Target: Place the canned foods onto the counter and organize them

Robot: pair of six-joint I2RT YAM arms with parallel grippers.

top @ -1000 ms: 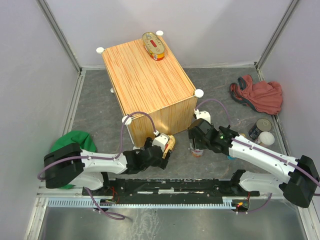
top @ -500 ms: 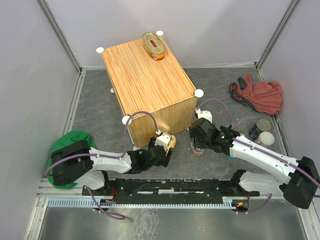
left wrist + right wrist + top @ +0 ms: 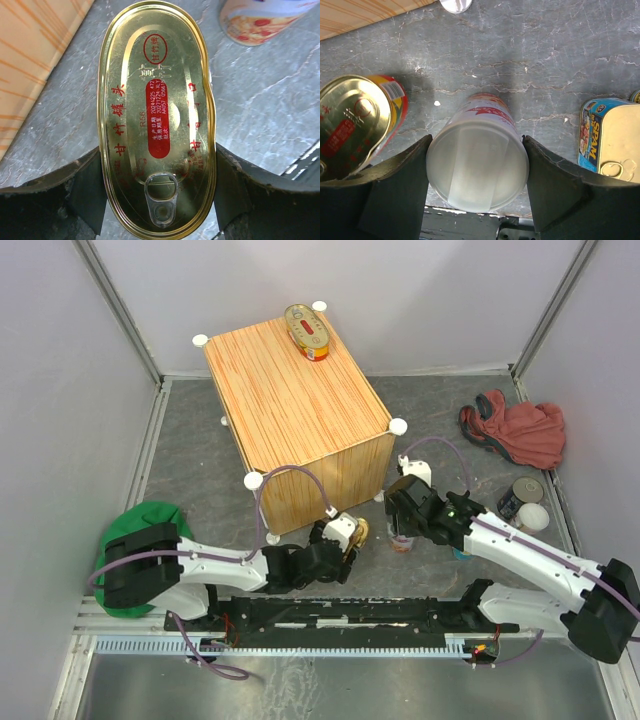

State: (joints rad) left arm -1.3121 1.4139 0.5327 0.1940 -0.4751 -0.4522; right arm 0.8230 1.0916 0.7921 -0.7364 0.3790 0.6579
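Left claw (image 3: 157, 192) clamps oval tin (image 3: 155, 100), counter (image 3: 35, 50) edge beside

walls (image 3: 60, 390): pale lilac | floor (image 3: 200, 460): grey marbled (stone-look)

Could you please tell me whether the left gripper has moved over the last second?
Yes. The left gripper moved right, staying beside the counter's front face.

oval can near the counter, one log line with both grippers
left gripper: shut on oval can | right gripper: shut on white-lidded can | counter: second oval can on top
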